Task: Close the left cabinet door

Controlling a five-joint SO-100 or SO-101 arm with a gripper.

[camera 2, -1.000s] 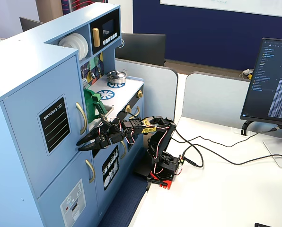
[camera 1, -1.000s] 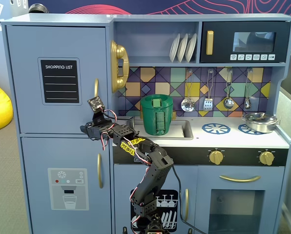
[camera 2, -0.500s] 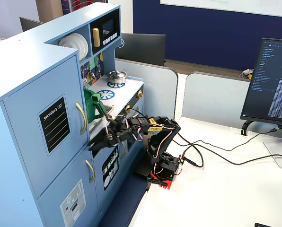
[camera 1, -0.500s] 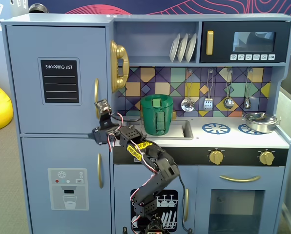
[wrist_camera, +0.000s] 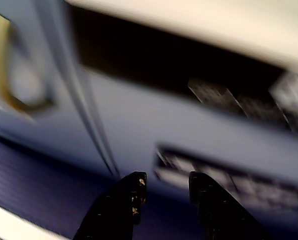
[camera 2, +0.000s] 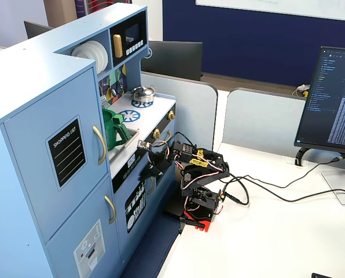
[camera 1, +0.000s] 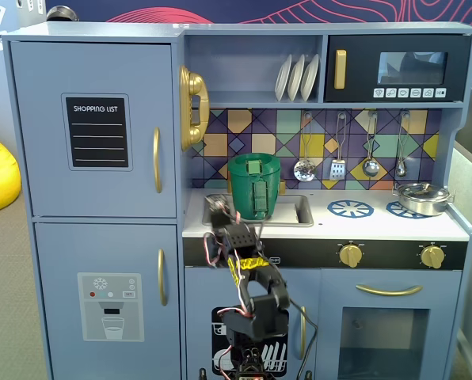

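Sitting flush in the cabinet front, seemingly shut already, left cabinet door (camera 1: 93,131) at ten o'clock from gripper (camera 1: 218,212) in a fixed view; handle upright; gripper narrowly parted, holding nothing.

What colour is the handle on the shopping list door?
Gold. The handle on the light-blue left cabinet door shows best in a fixed view.
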